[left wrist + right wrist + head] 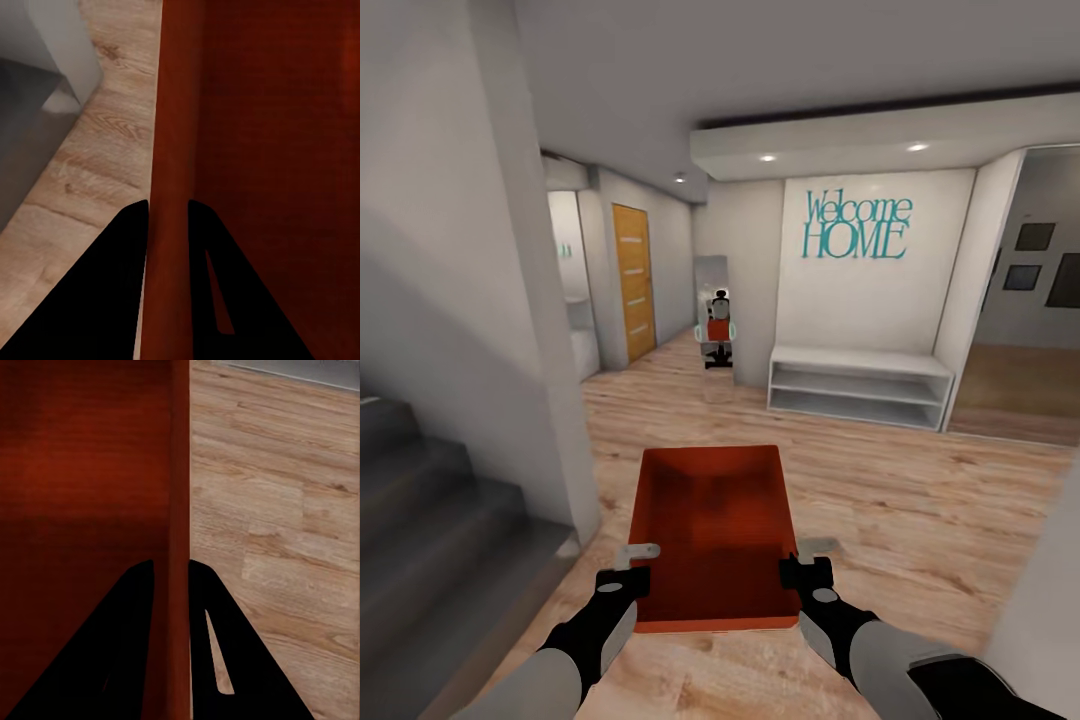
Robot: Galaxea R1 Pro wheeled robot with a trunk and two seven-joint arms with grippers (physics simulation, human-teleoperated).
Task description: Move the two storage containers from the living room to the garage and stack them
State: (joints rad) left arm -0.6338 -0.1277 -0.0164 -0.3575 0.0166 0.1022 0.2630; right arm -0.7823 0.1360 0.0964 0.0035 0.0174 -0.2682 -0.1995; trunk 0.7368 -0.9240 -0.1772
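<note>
Head view shows one red-orange storage container carried at six o'clock over the wood floor, left pincer and right pincer each pinching a thin side wall. It looks stiff and light; gripping opposite walls should keep it level.

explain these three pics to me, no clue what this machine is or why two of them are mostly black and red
This is a simulated two-armed robot on wheels, steered by a person. The big picture comes from a camera on its head, looking down over both arms. It carries a red-orange container through a hallway with a wood floor, stairs at its left and a "Welcome HOME" sign ahead.

The other two pictures come from cameras near each wrist, looking along the fingers. The black wedges are those fingers. The left pincer is shut on the container's left wall, the right pincer on its right wall, so the box hangs between them above the floor.
</note>
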